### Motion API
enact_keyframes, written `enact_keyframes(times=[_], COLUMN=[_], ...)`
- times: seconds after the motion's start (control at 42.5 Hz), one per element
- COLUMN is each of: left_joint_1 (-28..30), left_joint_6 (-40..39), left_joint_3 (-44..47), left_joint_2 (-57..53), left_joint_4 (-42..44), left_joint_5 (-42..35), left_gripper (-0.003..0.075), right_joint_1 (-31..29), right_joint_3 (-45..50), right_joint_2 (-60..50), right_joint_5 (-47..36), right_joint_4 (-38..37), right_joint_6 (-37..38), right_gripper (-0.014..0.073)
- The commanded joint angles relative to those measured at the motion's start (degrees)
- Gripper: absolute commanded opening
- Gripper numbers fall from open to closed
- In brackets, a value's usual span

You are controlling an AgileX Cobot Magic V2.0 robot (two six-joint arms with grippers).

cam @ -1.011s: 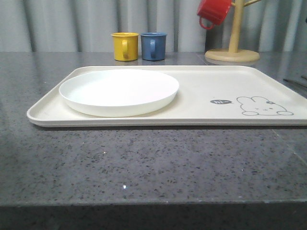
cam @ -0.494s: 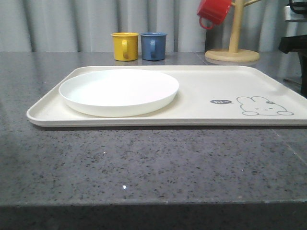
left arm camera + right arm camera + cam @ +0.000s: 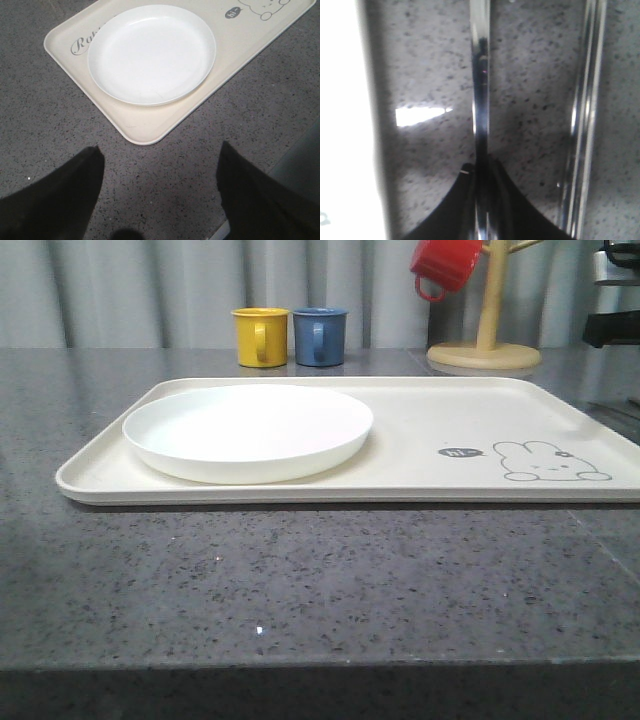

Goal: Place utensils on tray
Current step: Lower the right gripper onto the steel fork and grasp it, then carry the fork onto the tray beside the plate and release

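Note:
The cream tray (image 3: pixel 420 420) lies across the dark counter, its rabbit drawing at the right. The white plate (image 3: pixel 250 430) rests on the tray's left half. In the left wrist view my left gripper (image 3: pixel 160 170) hangs open over bare counter just off a corner of the tray (image 3: pixel 150 125), close to the plate (image 3: pixel 152 52). My right gripper (image 3: pixel 481 170) is shut on a thin shiny metal utensil handle (image 3: pixel 480 75); whether it is the fork or the spoon is hidden. The metal chopsticks (image 3: pixel 585 125) lie beside it on the counter. The tray's rim (image 3: pixel 340 125) runs along the other side.
A yellow mug (image 3: pixel 261 336) and a blue mug (image 3: pixel 320 336) stand behind the tray. A red mug (image 3: pixel 446 264) hangs on a wooden stand (image 3: pixel 486 340) at the back right. Part of my right arm (image 3: pixel 612 330) shows at the far right edge.
My right arm came into the front view at the far right edge, then its lower part moved out of sight again. Tray and plate have not moved.

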Motion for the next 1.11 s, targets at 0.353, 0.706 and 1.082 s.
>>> enact_keyframes(times=[0.353, 0.706, 1.082], left_joint_1=[-0.52, -0.52, -0.52], left_joint_6=[-0.5, -0.5, -0.5], left_joint_3=[-1.47, -1.47, -1.47], left_joint_2=[-0.06, -0.06, -0.06], left_joint_4=[-0.77, -0.77, -0.77], left_joint_5=[-4.1, -4.1, -4.1], left_gripper=[0.0473, 0.0473, 0.0473], right_joint_1=[19.46, 21.42, 21.56], right_joint_3=[-15.84, -18.41, -18.41], right_joint_2=[-1.78, 5.87, 8.33], right_joint_5=[8.01, 3.26, -0.01], right_joint_4=[3.64, 5.91, 10.37], right_joint_6=[-2.2, 19.87, 20.15], right_gripper=[-0.0067, -0.0067, 0.0069])
